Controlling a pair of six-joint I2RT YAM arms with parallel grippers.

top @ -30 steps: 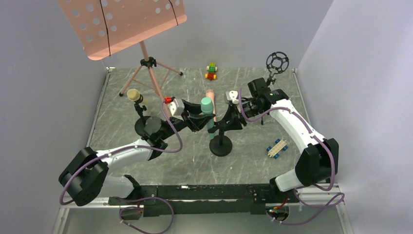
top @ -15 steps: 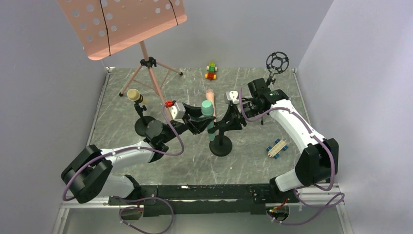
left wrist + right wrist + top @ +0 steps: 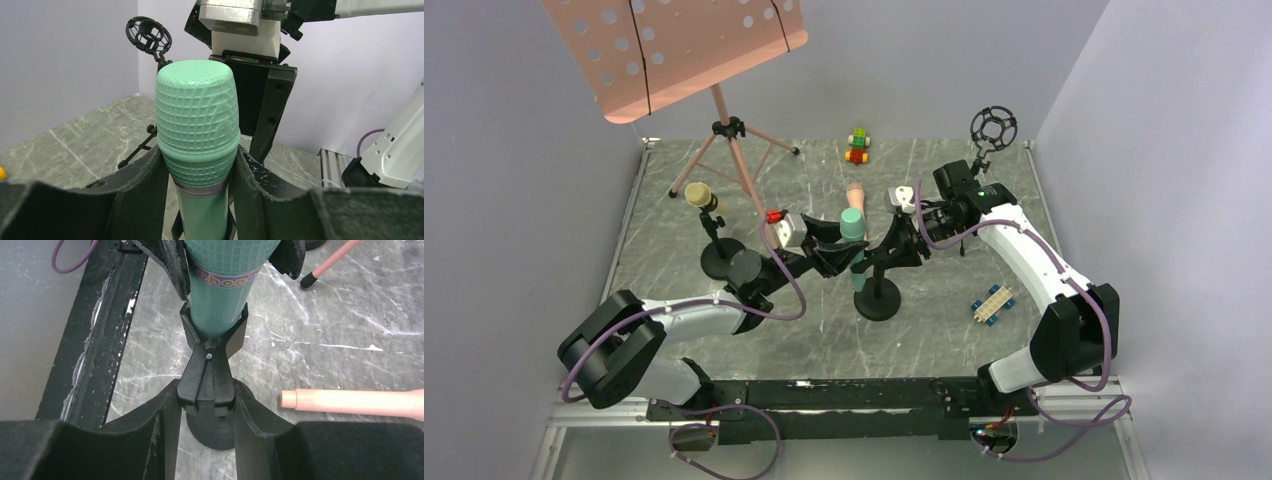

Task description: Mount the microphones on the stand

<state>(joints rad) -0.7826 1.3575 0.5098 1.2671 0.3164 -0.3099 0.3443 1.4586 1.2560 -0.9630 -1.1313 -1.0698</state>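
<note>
Seating the teal microphone [image 3: 197,125] into the clip [image 3: 214,337] of the middle stand [image 3: 877,298] looks like the step in hand. The left gripper [image 3: 198,172] is clamped on the teal microphone just under its mesh head, holding it upright near the middle of the table [image 3: 804,345]. The right gripper [image 3: 206,402] is closed around the middle stand's black neck just below the clip, bracing it. From the right wrist view, the teal body sits between the clip's two prongs, though I cannot tell whether it is pushed fully home.

To do this well, I would press the microphone straight down along the clip's own line, not sideways, so the prongs spread evenly and the stand does not tip. The right gripper should hold firm until the body is snug. Then open the left jaws wide and draw back level, since the head is broader than the body and could snag and lift it out.

The yellow microphone [image 3: 699,194] stands in the left stand [image 3: 721,262], toward the left edge. The pink microphone [image 3: 350,402] lies flat on the table, just behind the middle stand toward the far edge, unclipped
</note>
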